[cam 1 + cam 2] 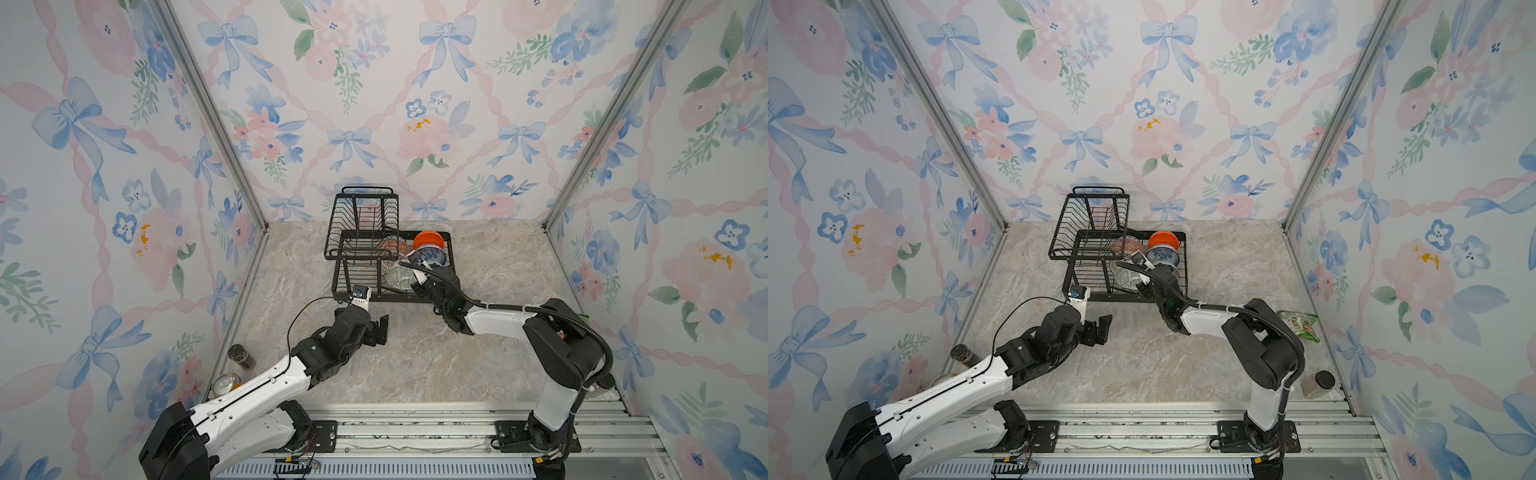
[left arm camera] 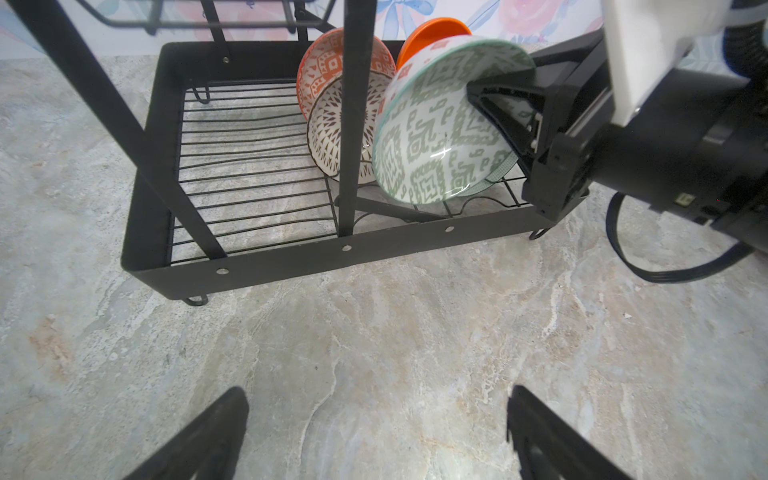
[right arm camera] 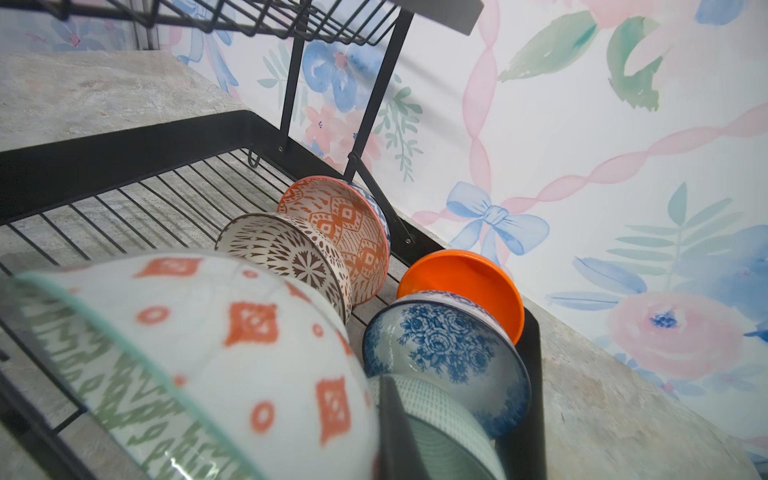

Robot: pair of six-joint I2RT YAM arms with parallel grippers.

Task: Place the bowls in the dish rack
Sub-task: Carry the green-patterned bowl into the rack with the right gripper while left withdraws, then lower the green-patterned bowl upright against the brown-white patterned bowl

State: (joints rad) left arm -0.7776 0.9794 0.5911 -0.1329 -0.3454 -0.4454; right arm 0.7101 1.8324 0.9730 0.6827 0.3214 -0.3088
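Noted left gripper point(image 2: 378, 392) spread empty over worktop point(image 2: 374, 332) at 6 o'clock of dish rack point(image 2: 291, 257); found right gripper point(image 2: 498, 124) clamped on grey-green bowl point(image 2: 432, 137), on edge at 6 o'clock within it; judged placing step, next needing gentle release clear of brown-lattice bowl point(image 2: 328, 137).

Marble tabletop point(image 1: 415, 365) holds dish rack point(image 2: 291, 262); jar point(image 1: 241, 356), can point(image 1: 226, 383) at edge.

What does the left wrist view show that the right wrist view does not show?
Only the left wrist view: the open left gripper above the table. Only the right wrist view: the blue floral bowl. Both: the grey-green bowl held by the shut right gripper, the dish rack, the orange bowl, the lattice bowl.
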